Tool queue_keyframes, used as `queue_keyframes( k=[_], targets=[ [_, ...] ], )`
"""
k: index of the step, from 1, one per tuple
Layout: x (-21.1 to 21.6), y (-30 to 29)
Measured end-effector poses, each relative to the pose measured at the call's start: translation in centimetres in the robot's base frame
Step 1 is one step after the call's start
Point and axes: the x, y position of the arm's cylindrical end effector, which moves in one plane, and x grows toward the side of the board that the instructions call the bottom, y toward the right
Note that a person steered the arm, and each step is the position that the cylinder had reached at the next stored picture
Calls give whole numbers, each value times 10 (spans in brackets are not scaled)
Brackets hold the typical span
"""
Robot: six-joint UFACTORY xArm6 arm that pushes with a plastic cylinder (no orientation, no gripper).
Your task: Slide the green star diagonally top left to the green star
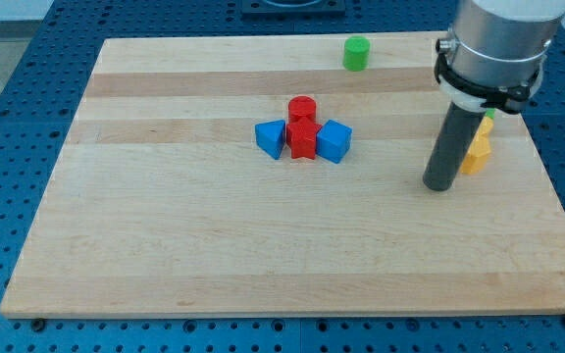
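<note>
My tip [440, 185] rests on the board at the view's right, just left of a yellow block [477, 154]. A sliver of a green block [488, 115] shows above the yellow one, mostly hidden behind the arm; its shape cannot be made out. A green cylinder [356, 53] stands near the view's top edge of the board, well up and left of my tip.
A cluster sits near the board's middle: a red cylinder [302, 107], a red star [303, 139], a blue block [272, 137] on its left and a blue cube [333, 141] on its right. The wooden board [214, 245] lies on a blue perforated table.
</note>
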Motion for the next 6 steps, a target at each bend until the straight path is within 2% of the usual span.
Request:
queue_keyframes(
  k=[2, 5, 6],
  targets=[
    [-30, -13],
    [-113, -21],
    [-141, -44]
  ],
)
